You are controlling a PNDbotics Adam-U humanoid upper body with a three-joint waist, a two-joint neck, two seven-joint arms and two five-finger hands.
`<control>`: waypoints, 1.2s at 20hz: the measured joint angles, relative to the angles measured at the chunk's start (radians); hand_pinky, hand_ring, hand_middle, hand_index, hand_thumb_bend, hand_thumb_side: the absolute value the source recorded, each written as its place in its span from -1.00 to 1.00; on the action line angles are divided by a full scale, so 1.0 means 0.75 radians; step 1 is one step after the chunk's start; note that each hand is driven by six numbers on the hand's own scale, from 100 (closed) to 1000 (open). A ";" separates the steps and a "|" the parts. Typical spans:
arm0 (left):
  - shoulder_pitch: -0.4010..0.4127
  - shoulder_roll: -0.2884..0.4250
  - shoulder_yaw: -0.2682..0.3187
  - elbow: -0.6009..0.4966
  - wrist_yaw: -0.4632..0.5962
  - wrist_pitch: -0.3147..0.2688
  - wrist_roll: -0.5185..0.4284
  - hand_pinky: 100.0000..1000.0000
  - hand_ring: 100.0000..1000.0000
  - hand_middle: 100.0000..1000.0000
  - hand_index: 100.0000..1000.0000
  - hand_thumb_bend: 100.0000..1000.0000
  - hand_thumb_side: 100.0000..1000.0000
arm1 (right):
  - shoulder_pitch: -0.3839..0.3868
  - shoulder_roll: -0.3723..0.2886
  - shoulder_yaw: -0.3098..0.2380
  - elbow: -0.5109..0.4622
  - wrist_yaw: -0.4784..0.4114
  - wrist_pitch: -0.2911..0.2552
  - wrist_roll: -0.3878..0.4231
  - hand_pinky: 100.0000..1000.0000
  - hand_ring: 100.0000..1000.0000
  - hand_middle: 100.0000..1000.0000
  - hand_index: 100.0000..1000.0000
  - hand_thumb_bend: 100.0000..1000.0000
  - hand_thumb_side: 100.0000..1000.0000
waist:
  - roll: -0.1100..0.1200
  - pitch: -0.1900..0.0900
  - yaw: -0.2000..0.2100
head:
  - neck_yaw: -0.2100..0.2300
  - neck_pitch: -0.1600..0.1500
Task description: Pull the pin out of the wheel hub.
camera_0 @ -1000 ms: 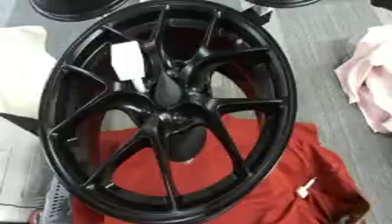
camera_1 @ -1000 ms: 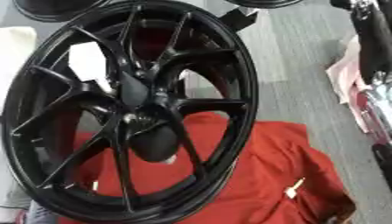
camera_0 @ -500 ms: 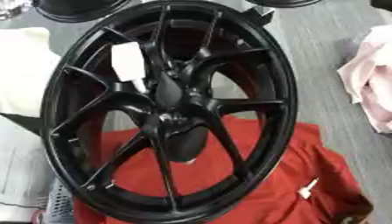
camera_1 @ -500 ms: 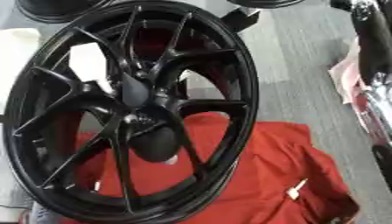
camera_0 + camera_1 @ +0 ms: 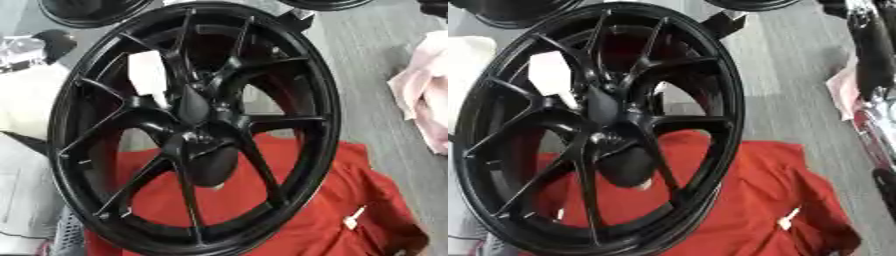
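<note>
Wheel hub (image 5: 203,131) sits dead centre of the big black rim (image 5: 325,115), which fills most of my view, lying tilted with its spokes fanning out. I can't make out the pin itself among the dark shapes at the hub; there's a rounded black bulge just below centre. A white tag (image 5: 147,77) hangs on an upper-left spoke.

Sweeping from the left: white sheeting (image 5: 26,100) lies tucked against the rim's left edge. Up top left, another dark round wheel (image 5: 87,11) is cut off by the frame. Under the rim's lower half is a red cloth (image 5: 350,200), spreading out to the lower right, with a small white label (image 5: 353,219) on it. Right of the rim there's bare grey floor (image 5: 367,55), the clearest room around. Further right, a pink-white cloth (image 5: 424,100) bunches at the edge. In my right eye, a black and silver arm (image 5: 877,60) runs down the right border.

My hands: both show only in part, so whether they're clenched or released I can't tell.
</note>
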 measured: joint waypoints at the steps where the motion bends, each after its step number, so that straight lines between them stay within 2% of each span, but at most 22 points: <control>1: 0.001 0.001 -0.010 -0.006 0.000 0.030 0.013 0.68 0.62 0.41 0.72 -0.66 0.49 | 0.000 0.000 0.003 0.000 0.000 0.000 0.000 0.51 0.36 0.15 0.18 -1.00 0.37 | 0.001 0.000 0.000 | 0.001 0.000; 5: 0.001 0.010 -0.057 -0.023 0.007 0.128 0.027 0.71 0.64 0.44 0.73 -0.45 0.58 | 0.000 0.000 0.004 0.000 0.000 0.003 0.003 0.51 0.36 0.15 0.18 -1.00 0.38 | 0.002 0.000 0.000 | 0.006 0.000; 10: -0.007 0.010 -0.098 -0.026 -0.005 0.186 0.002 0.75 0.68 0.46 0.74 -0.27 0.69 | 0.000 0.000 0.009 0.000 -0.002 0.006 0.006 0.51 0.36 0.15 0.18 -1.00 0.38 | 0.002 0.001 -0.003 | 0.006 0.000; 14: -0.032 0.006 -0.130 -0.009 -0.030 0.217 -0.007 0.77 0.69 0.44 0.71 -0.17 0.50 | 0.000 0.001 0.012 0.000 -0.004 0.007 0.007 0.51 0.36 0.14 0.18 -1.00 0.38 | 0.003 0.003 -0.006 | 0.009 0.000; 18: -0.060 -0.026 -0.162 0.031 -0.034 0.229 -0.009 0.76 0.67 0.42 0.75 -0.28 0.33 | 0.000 0.010 0.013 0.000 -0.005 0.009 0.009 0.51 0.35 0.14 0.18 -1.00 0.39 | 0.006 0.004 -0.010 | 0.012 0.000; 24: -0.094 -0.079 -0.191 0.104 -0.044 0.258 0.018 0.79 0.71 0.47 0.84 -0.25 0.33 | 0.000 0.014 0.019 0.000 -0.015 0.011 0.011 0.51 0.34 0.14 0.18 -1.00 0.40 | 0.007 0.010 -0.018 | 0.018 0.000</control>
